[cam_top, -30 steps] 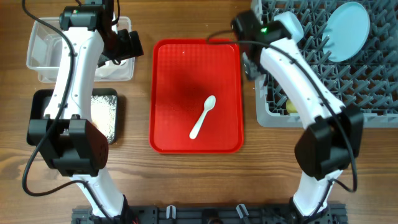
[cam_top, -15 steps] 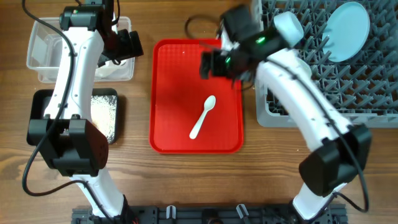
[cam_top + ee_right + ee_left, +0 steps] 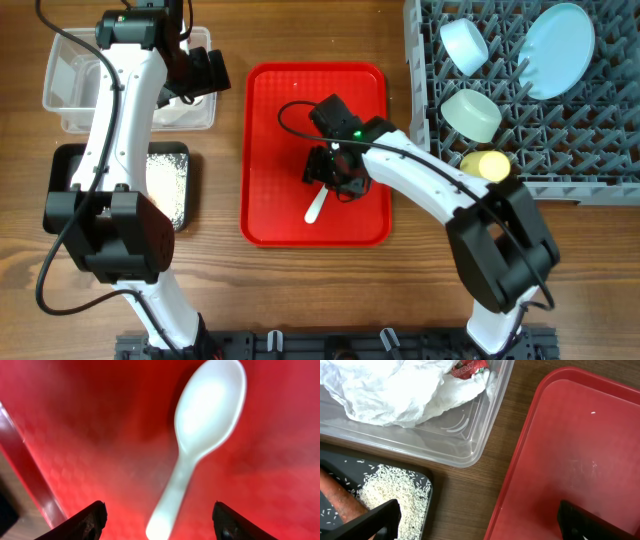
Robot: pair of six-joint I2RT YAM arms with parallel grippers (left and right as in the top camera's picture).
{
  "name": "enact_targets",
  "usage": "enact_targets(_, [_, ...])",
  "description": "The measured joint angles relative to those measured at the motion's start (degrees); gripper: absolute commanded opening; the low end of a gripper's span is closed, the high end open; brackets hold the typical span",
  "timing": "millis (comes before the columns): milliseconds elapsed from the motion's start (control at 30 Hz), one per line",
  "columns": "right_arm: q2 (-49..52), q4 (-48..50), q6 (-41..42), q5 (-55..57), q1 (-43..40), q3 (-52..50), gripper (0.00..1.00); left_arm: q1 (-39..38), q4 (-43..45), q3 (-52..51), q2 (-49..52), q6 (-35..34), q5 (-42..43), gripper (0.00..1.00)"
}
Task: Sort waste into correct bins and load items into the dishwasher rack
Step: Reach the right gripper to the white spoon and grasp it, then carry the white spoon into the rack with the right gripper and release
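- Nearest, on the left, the black tray (image 3: 345,467) holds the rice (image 3: 390,497) and a carrot piece (image 3: 340,502). Food scraps sit together here, apart from the paper.
- Beside it, in the middle, the red tray (image 3: 270,110) carries only the white spoon (image 3: 205,415). The spoon lies flat, its handle pointing near-left.
- Low over the spoon hangs the right gripper (image 3: 159,510), its fingers apart with one on each side of the handle. Neither finger touches it. That straddle suits a pinch across the narrow handle, so this looks like the pickup step.
- To the right, the grey rack (image 3: 500,188) already has the yellow cup (image 3: 485,165) by its near edge. Farther in are the green bowl (image 3: 472,113) and then the blue bowl (image 3: 465,45). The blue plate (image 3: 558,48) leans among the pegs at the far corner. The spoon seems to be the only dish not yet loaded.
- Far left, the clear tub (image 3: 470,445) keeps the dry waste, a crumpled napkin (image 3: 395,390) and a red wrapper (image 3: 470,367).
- The left gripper (image 3: 480,515) hovers at the tub's right side with its fingers wide apart and nothing between them. It is likely parked there to leave the red tray free for the other arm.
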Motion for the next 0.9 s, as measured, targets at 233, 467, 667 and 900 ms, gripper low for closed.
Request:
enact_targets(233, [3.13,1.66,3.61,-0.39,0.00,0.00,0.50,0.00,-0.02,0.00,0.00,0.00,0.00,1.00])
enact_targets(467, [3.63,2.58,4.92,-0.35,0.00,0.00,0.24,0.00,-0.02,0.00,0.00,0.00,0.00,1.00])
enact_targets(667, [4.81,4.22,5.05,-0.48,0.00,0.00,0.24,0.00,-0.02,0.00,0.00,0.00,0.00,1.00])
enact_targets(900, [5.55,4.68,5.20,-3.30,-1.29,0.55,0.06,0.00,-0.02,0.00,0.00,0.00,0.00,1.00])
